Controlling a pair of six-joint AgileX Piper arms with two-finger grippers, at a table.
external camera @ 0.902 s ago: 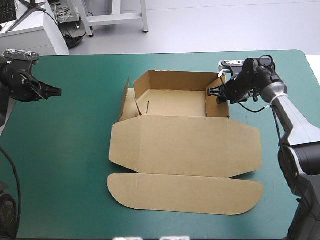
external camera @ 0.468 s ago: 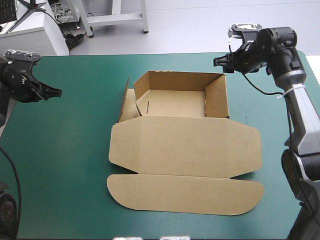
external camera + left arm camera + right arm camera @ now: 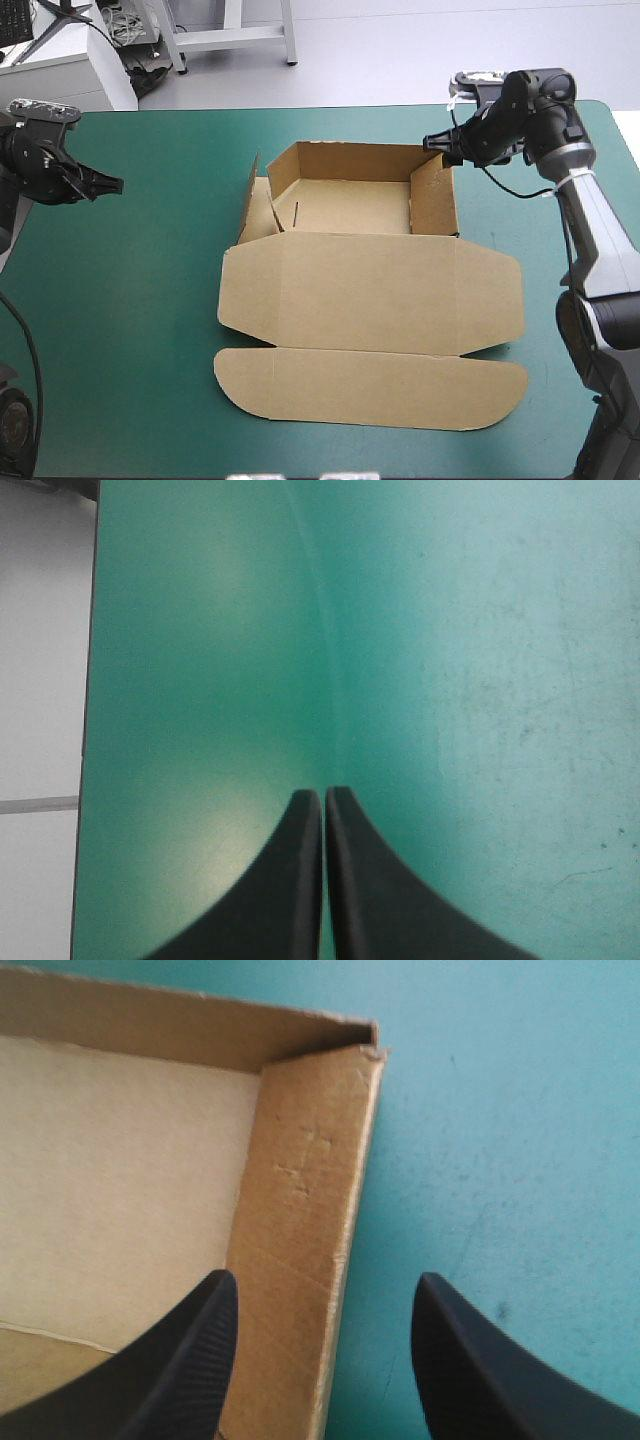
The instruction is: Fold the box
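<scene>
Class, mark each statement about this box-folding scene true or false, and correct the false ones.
1. The right pincer is open. True.
2. The left pincer grips the box. False: it is shut on nothing, over the bare teal-green cover, apart from the box.
3. The box's lid lies flat. True.
4. The box's right wall lies flat. False: it stands upright, by the right pincer.

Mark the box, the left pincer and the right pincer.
box [image 3: 370,290], high view, on its flat lid panel.
left pincer [image 3: 323,800], left wrist view, where its shut fingertips meet.
right pincer [image 3: 325,1285], right wrist view, midway between its open fingertips.
</scene>
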